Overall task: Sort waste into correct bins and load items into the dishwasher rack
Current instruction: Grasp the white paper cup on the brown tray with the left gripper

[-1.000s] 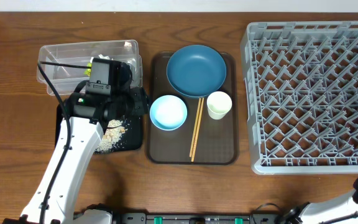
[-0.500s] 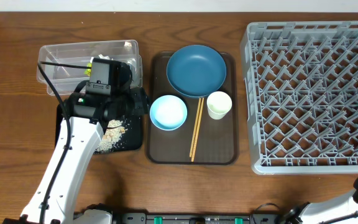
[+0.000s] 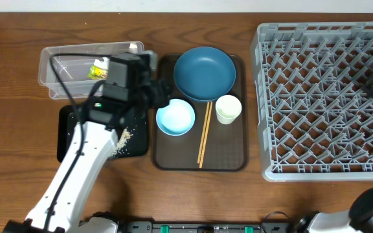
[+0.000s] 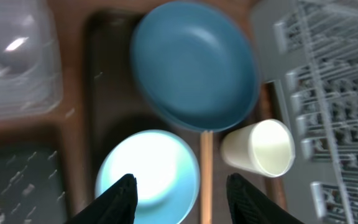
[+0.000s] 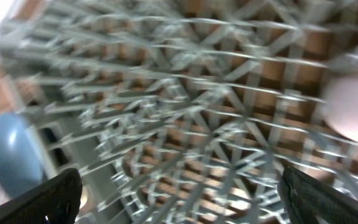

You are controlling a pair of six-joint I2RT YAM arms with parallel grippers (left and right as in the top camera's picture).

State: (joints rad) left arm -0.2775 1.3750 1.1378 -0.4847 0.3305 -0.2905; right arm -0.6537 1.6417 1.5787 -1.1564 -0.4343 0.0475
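Here, a brown wooden table (image 3: 5,129) carries the grey rack (image 3: 263,103).

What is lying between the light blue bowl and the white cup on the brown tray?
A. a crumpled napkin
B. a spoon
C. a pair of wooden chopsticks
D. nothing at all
C: from overhead, the wooden chopsticks lie on the brown tray, with the bowl on one side and the cup on the other.
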